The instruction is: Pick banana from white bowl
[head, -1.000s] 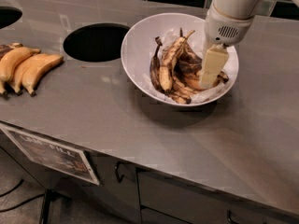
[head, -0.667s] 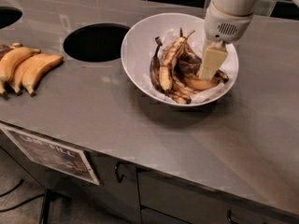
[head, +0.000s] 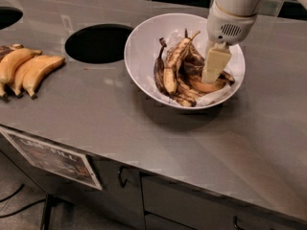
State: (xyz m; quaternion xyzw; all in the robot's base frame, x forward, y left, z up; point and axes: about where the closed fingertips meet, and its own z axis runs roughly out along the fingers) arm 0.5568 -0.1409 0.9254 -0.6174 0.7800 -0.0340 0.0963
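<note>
Claw (head: pixel 209 78) hangs low inside the white bowl (head: pixel 141 56); whether it grips anything, you cannot tell. The banana (head: pixel 188 70) lies just beside it, leftward, long axis running near-to-far.

Grey steel counter (head: pixel 144 143) with round hole (head: pixel 98 43) carries glossy white bowl (head: pixel 144 49) mid-right, yellow-orange bananas (head: pixel 29 71) far left; white gripper (head: pixel 213 68) hangs inside bowl.

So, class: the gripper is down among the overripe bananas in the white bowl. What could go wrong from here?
The gripper sits low among the overripe bananas, which lie heaped and overlapping; it may lift two or drag a neighbour out. It is also near the right wall of the white bowl, so a sideways pull could shove the bowl.
</note>
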